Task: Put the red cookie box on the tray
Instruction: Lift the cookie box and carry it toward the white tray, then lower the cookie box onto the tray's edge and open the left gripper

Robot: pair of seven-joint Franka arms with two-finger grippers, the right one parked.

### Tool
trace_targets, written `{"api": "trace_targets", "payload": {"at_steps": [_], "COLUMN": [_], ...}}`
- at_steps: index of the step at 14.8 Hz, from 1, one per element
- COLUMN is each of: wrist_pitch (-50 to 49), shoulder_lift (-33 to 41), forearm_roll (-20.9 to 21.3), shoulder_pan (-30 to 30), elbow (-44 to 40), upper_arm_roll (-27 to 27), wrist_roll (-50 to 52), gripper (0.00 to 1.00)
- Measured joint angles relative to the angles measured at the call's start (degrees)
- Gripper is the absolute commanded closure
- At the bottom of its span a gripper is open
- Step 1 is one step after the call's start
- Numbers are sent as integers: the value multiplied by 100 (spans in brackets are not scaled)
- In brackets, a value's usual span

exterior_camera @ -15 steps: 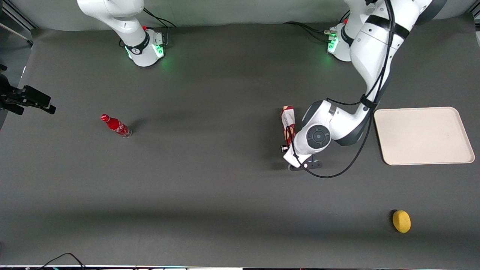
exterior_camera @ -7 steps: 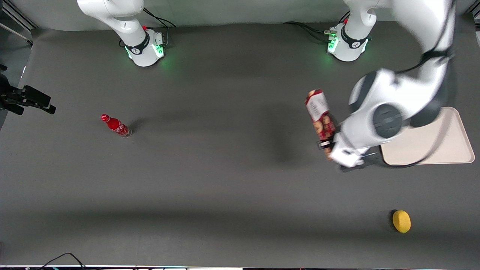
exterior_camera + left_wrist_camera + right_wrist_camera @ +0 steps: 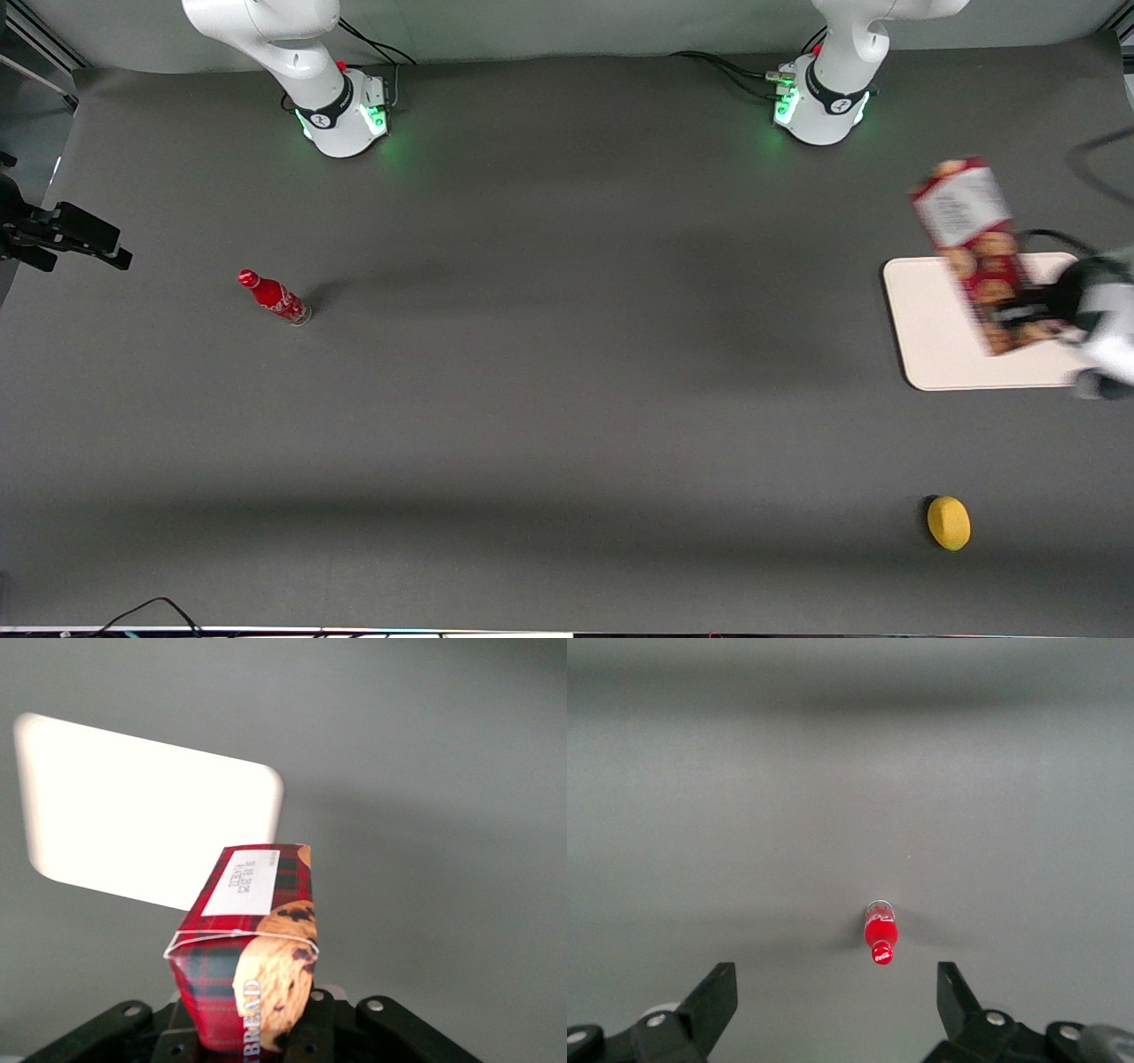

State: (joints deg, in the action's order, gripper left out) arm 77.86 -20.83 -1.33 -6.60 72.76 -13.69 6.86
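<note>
while airborne, red cookie box (image 3: 974, 252) in end effector (image 3: 1032, 315)

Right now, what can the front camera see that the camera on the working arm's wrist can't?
Only the front view shows the little red bottle standing toward the parked arm's end of the table, the yellow lemon-like thing nearer the camera than the tray, and both arm bases. Only the wrist view shows the cookie box close up, with its plaid pattern and white label. Both show the box held up in the air by the gripper, shut on it, plus the cream tray and the dark table.
</note>
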Motion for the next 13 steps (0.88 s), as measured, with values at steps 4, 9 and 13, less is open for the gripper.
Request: {"api": "trace_targets", "payload": {"at_steps": [4, 9, 13], "wrist_pitch": [933, 2634, 3882], "shoulder_lift": [-809, -1951, -2228], "forearm_roll": [-93, -262, -893], "shoulder_pan": [141, 616, 872], "elbow": [32, 297, 1121], "upper_arm_roll": [-1586, -1757, -1912], "wrist_roll": [-2727, -3962, -4651], "gripper": [100, 100, 100]}}
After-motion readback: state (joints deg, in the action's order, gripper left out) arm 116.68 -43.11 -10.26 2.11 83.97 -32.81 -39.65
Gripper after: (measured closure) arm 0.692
